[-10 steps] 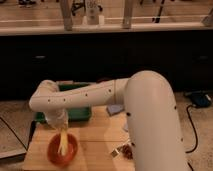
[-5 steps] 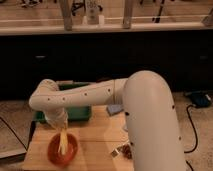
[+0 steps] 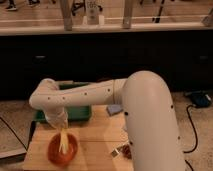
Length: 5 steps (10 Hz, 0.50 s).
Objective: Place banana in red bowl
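The red bowl (image 3: 62, 150) sits on the wooden table (image 3: 95, 145) at the front left. A yellow banana (image 3: 63, 140) hangs upright with its lower end down inside the bowl. My gripper (image 3: 61, 122) is right above the bowl, at the banana's top end, at the end of the white arm (image 3: 100, 95) that reaches in from the right.
A green bin (image 3: 75, 111) stands behind the bowl at the table's back left. A blue flat object (image 3: 114, 108) lies at the back middle. A small dark packet (image 3: 122, 150) lies at the front right. A dark counter runs behind the table.
The banana and gripper have stayed over the bowl; no clear movement shows.
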Tool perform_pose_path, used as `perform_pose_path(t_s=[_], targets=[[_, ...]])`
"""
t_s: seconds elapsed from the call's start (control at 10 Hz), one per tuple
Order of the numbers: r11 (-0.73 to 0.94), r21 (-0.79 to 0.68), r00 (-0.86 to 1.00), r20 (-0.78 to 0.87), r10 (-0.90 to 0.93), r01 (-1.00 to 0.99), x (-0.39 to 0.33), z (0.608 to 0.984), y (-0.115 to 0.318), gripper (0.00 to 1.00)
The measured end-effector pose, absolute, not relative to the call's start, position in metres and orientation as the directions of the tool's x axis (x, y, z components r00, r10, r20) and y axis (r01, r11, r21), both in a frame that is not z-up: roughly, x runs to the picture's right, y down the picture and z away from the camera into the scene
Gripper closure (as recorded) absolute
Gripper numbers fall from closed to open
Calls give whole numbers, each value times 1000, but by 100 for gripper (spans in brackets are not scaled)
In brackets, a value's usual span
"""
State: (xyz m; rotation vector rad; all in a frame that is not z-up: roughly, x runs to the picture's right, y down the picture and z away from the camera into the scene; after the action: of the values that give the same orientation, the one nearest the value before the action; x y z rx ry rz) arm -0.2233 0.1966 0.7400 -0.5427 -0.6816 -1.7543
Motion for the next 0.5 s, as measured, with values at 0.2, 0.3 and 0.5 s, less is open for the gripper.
perform_pose_path(t_s=[0.2, 0.3, 0.5], targets=[[-218, 183, -285, 664, -692, 958, -224, 740, 196, 57], [-221, 188, -290, 664, -689, 957, -223, 740, 196, 53], [-225, 195, -297, 664, -686, 955, -223, 741, 195, 48]])
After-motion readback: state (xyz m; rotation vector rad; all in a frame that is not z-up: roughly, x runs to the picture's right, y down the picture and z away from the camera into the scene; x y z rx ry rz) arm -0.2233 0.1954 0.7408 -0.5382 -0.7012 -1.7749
